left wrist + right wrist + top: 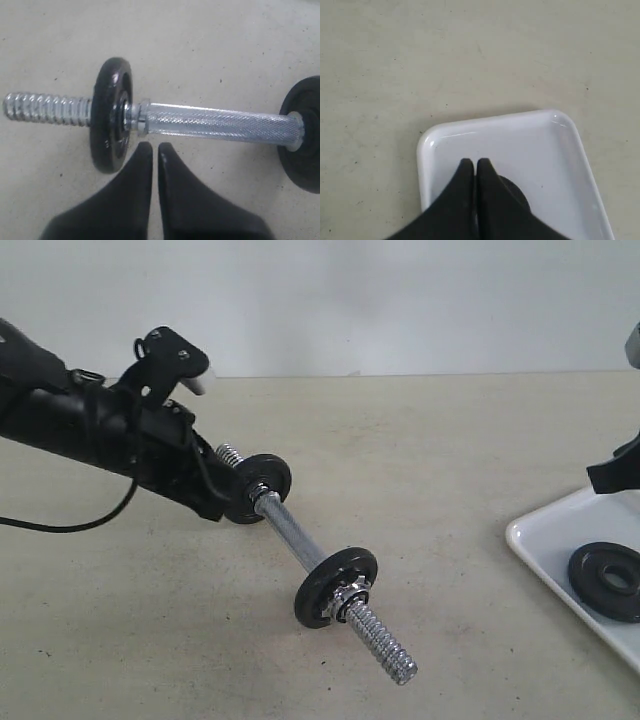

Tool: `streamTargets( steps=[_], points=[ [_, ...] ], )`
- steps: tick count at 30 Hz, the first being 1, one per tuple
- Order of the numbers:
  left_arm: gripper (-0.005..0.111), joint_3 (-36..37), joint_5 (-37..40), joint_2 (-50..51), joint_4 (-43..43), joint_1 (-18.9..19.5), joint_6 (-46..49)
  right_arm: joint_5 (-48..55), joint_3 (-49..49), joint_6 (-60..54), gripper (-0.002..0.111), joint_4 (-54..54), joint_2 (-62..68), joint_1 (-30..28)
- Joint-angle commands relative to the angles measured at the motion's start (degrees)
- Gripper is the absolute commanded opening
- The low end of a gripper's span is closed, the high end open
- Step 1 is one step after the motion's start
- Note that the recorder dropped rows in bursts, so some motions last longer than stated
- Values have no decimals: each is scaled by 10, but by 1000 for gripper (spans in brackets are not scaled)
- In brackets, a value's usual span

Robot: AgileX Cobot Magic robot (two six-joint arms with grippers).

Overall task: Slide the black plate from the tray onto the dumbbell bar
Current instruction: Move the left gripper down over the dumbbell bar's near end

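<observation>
My closed, empty right gripper (474,164) hangs over the white rectangular tray (495,120); I'd open, then pinch its round black plate (518,194) by the rim.

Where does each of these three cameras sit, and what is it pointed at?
Exterior view: off the arms, facing the dumbbell bar, tray and black plate; left arm and a bit of right arm show.
Left wrist view: on the left arm, looking past its shut left gripper at the bar.
Right wrist view: on the right arm, looking past its shut right gripper at the tray and plate.
Shared: exterior and left wrist see the bar; exterior and right wrist, the tray.
</observation>
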Motion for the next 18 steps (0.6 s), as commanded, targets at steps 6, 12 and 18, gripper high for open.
streamTargets(
  steps=[6, 12, 18],
  points=[
    [4, -58, -11, 44, 169, -77, -46, 17, 2, -4, 0, 1, -2, 0],
    [4, -90, -14, 84, 186, -77, -267, 32, 2, -4, 0, 1, -2, 0],
    [4, -109, -27, 93, 184, -77, -503, 31, 2, -4, 0, 1, -2, 0]
  ],
)
